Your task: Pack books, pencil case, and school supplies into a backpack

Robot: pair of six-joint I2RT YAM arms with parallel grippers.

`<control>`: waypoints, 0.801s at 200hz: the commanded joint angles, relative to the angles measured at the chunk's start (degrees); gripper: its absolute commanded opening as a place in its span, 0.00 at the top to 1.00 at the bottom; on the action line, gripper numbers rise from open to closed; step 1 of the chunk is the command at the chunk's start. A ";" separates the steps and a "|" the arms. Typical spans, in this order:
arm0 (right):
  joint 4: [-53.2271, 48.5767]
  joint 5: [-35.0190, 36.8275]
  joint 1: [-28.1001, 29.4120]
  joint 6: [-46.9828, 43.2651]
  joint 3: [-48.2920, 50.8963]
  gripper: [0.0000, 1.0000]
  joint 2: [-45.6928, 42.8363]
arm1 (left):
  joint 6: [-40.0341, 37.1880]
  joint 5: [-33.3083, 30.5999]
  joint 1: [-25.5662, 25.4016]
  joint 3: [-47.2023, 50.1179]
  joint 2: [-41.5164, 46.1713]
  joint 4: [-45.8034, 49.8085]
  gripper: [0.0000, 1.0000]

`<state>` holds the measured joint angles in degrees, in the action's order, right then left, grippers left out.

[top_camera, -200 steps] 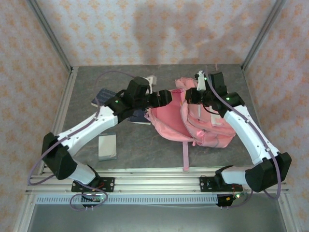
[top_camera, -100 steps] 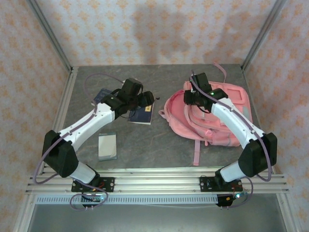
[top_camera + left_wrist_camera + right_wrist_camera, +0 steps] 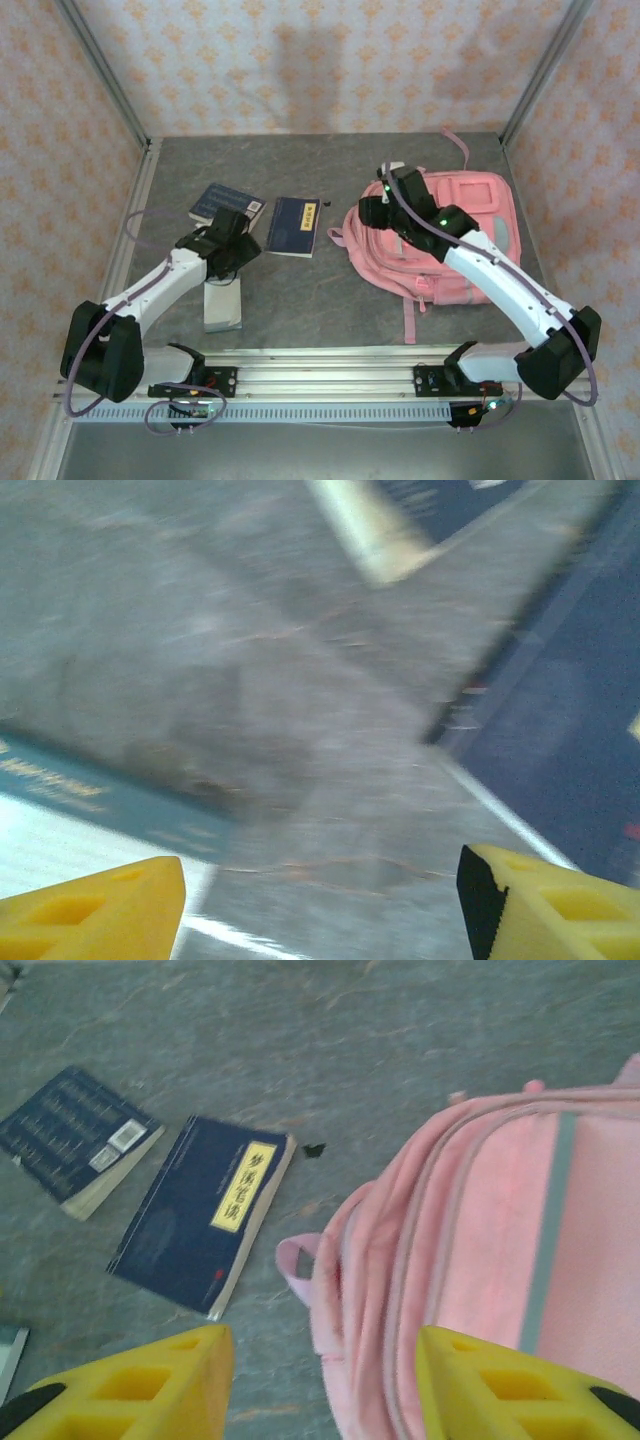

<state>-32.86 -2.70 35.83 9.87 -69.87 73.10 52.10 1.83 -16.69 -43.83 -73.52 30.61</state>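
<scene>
We hold the left end effector (image 3: pixel 320 880) open and empty near the books (image 3: pixel 205 1210), probably to grasp one; the right end effector (image 3: pixel 322 1345), likewise, above the backpack (image 3: pixel 480 1240).

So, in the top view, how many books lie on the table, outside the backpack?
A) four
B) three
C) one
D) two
B: the left navy book, the navy book with a yellow label and the pale grey-blue book all lie flat on the table, apart from the backpack.
</scene>
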 commanded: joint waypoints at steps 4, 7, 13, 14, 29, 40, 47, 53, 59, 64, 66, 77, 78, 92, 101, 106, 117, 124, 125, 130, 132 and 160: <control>3.11 -4.81 3.05 3.67 3.22 0.49 0.18 | 1.54 -1.30 0.76 3.92 0.08 -2.45 0.28; 3.27 -5.12 3.36 3.86 3.51 0.49 0.32 | 1.46 -1.37 0.73 4.19 -0.14 -2.48 0.27; 3.56 -5.61 3.98 4.32 3.96 0.49 0.55 | 1.35 -1.34 0.78 4.78 -0.59 -2.76 0.28; 3.58 -5.67 4.07 4.34 4.04 0.49 0.64 | 1.26 -1.32 0.78 4.88 -0.63 -2.84 0.28; 4.41 -6.49 5.09 5.34 5.52 0.49 0.87 | 0.72 -0.09 0.78 6.78 -1.34 -4.83 0.28; 5.22 -7.50 5.25 6.06 6.80 0.50 0.58 | 0.65 1.35 0.77 8.05 -1.99 -6.27 0.29; 5.83 -7.81 5.30 6.49 7.70 0.49 0.27 | 0.56 2.51 0.77 8.68 -2.45 -7.16 0.30; 6.58 -8.09 5.30 6.89 8.54 0.49 -0.11 | 0.65 3.45 0.78 9.21 -2.92 -8.12 0.31; 7.13 -8.36 5.30 7.16 9.24 0.49 -0.47 | 0.64 4.59 0.74 9.81 -3.42 -9.29 0.31; 7.45 -8.57 5.30 7.33 9.82 0.49 -0.69 | 0.64 5.61 0.69 10.29 -3.93 -10.22 0.31; 7.57 -8.60 5.30 7.40 10.01 0.50 -0.81 | 0.64 5.94 0.69 10.44 -4.16 -10.59 0.32; 7.90 -8.85 5.25 7.66 10.76 0.49 -1.19 | 0.57 7.62 0.56 10.99 -5.75 -11.99 0.32; 7.94 -8.88 5.28 7.69 10.83 0.49 -1.20 | 0.56 7.77 0.54 11.02 -5.89 -12.16 0.32; 8.40 -9.38 5.30 7.89 11.65 0.49 -1.47 | 0.30 10.14 -0.11 11.47 -7.84 -14.41 0.33; 8.64 -9.70 5.30 8.21 12.02 0.49 -1.56 | 0.46 11.14 -1.01 11.56 -8.77 -15.46 0.33; 8.81 -9.92 5.30 8.39 12.32 0.49 -1.57 | 0.48 11.82 -1.70 11.62 -9.15 -16.36 0.33; 9.33 -10.26 5.30 8.66 12.86 0.49 -1.73 | 0.16 13.13 -3.73 11.22 -9.89 -17.99 0.34; 9.47 -10.31 5.30 8.89 13.01 0.49 -1.80 | -0.52 13.77 -5.23 10.49 -10.37 -18.38 0.34; 9.48 -10.31 5.25 8.87 13.05 0.49 -1.81 | -0.60 13.84 -5.52 10.33 -10.44 -18.39 0.34; 9.57 -10.37 5.30 9.04 13.23 0.49 -1.91 | -1.17 13.86 -6.87 9.54 -10.80 -18.12 0.34; 9.64 -10.41 5.30 9.10 13.25 0.49 -1.95 | -1.37 13.90 -7.39 9.18 -10.93 -17.97 0.34; 9.54 -8.72 5.30 9.36 14.04 0.49 -2.75 | -4.52 14.62 -14.08 4.78 -12.48 -16.46 0.35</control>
<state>-24.53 -12.69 40.99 18.24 -56.75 72.47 50.65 10.76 -25.74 -38.37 -82.70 9.69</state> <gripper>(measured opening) 0.509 0.662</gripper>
